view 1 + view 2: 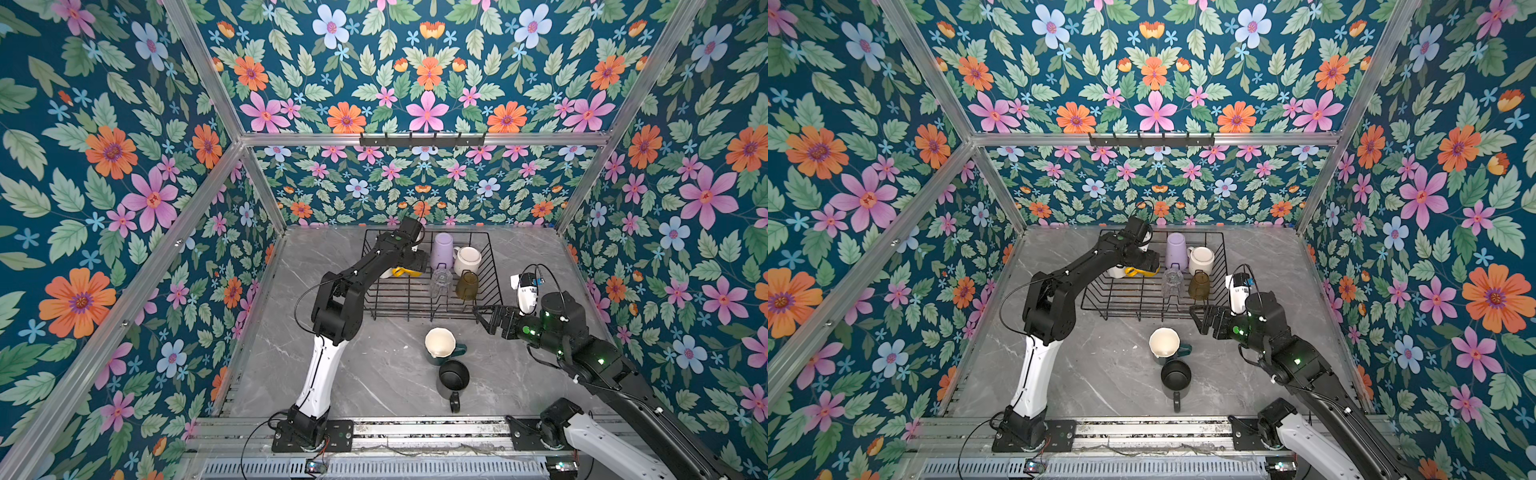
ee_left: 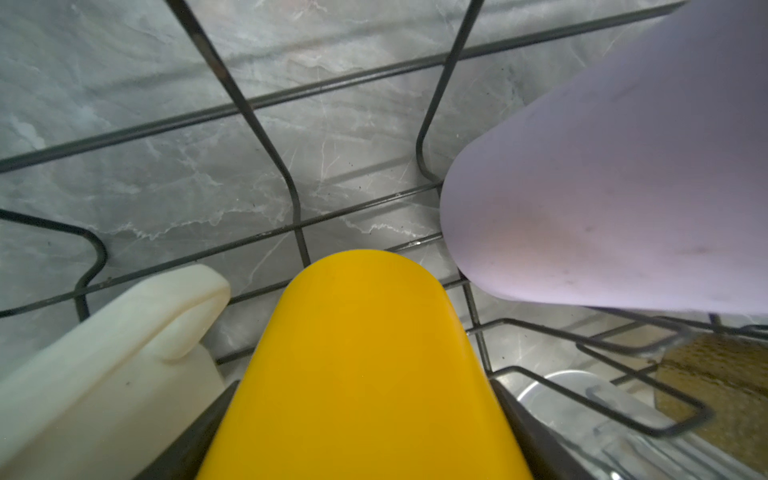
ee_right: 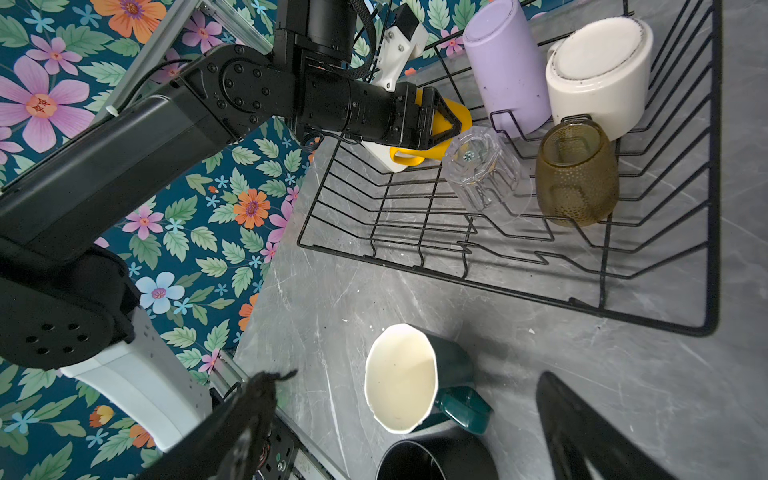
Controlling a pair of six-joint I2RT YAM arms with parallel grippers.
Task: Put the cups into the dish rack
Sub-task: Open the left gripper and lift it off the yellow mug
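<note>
While the left tool [image 1: 419, 264] pinches the yellow mug [image 2: 365, 365] low inside the rack [image 3: 498, 288], that mug is not yet released. It sits between the tumbler [image 1: 441, 249] and a white mug [image 2: 104, 365]. The tumbler, a second white mug [image 1: 467, 261], the clear glass [image 1: 441, 282] and the amber glass [image 1: 467, 284] stand upturned in the rack. Two cups are left on the counter [image 1: 374, 374], the green mug [image 1: 440, 345] and the black mug [image 1: 454, 378], both upright and touching. The right tool [image 1: 484, 319] hangs spread and empty by the rack's front corner, near the green mug. I judge the loading about three-quarters done.
</note>
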